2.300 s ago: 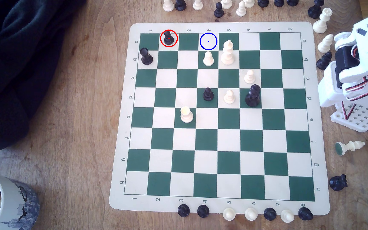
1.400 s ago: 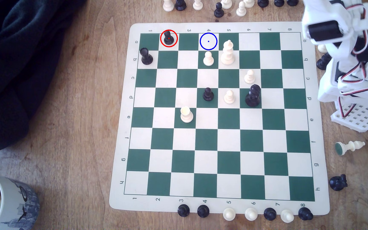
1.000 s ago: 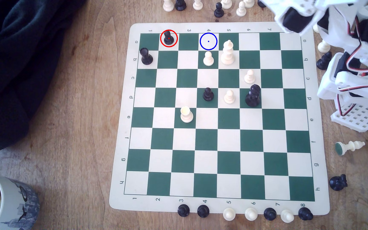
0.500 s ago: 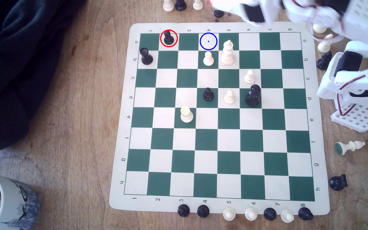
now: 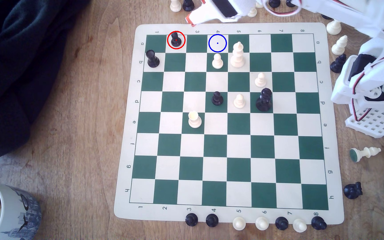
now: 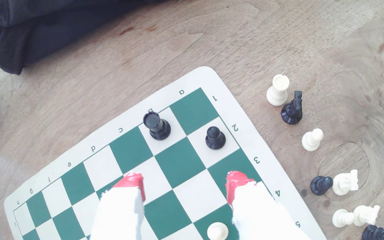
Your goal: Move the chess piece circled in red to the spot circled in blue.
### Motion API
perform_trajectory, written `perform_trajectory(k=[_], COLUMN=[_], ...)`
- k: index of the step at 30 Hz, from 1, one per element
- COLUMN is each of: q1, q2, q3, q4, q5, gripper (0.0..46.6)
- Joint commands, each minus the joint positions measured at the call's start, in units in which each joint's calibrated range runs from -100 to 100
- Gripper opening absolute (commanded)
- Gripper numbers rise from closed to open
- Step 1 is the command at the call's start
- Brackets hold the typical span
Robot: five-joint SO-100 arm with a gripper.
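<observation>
Pawn (image 5: 176,41), black and ringed in red, stands upright on the cream square in row a, column 2, at the board's (image 5: 334,161) far edge near its corner marked 1 and a. In the wrist view the pawn (image 6: 215,138) sits ahead of the claw (image 6: 186,187), apart from it. The claw's two red-tipped white fingers (image 6: 133,184) are spread wide, several squares showing between them, and they hold nothing. In the exterior view the claw (image 5: 192,19) hangs over the board's far border, between the printed 2 and 3, just beyond the pawn's row.

The blue ring (image 5: 217,43) with its centre dot marks the cream square in row a, column 4, two squares along the same far row from the pawn; no piece stands on it. A white pawn (image 5: 217,61) stands on the green square next to it in row b, and a tall white bishop (image 5: 237,55) stands just beside that, in column 5. A black rook (image 5: 152,59) stands in row b, column 1, diagonally next to the ringed pawn.

Printed along the board's borders are the numbers 1 to 8 and the letters a to h. A mug (image 5: 8,210) sits at the table's near corner on the exterior view's left; its print cannot be read.
</observation>
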Motion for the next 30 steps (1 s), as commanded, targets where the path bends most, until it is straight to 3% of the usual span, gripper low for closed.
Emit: perform_trajectory(k=[1,16,30], q1=[-0.9,-0.9,0.3], q2=[6.8,30.4,41.6], q3=[-10.9,-31.6,-36.9], q4=[2.0,5.4,4.8], q5=[-0.3,-1.2,-0.5], gripper=[19.9,19.9,20.3])
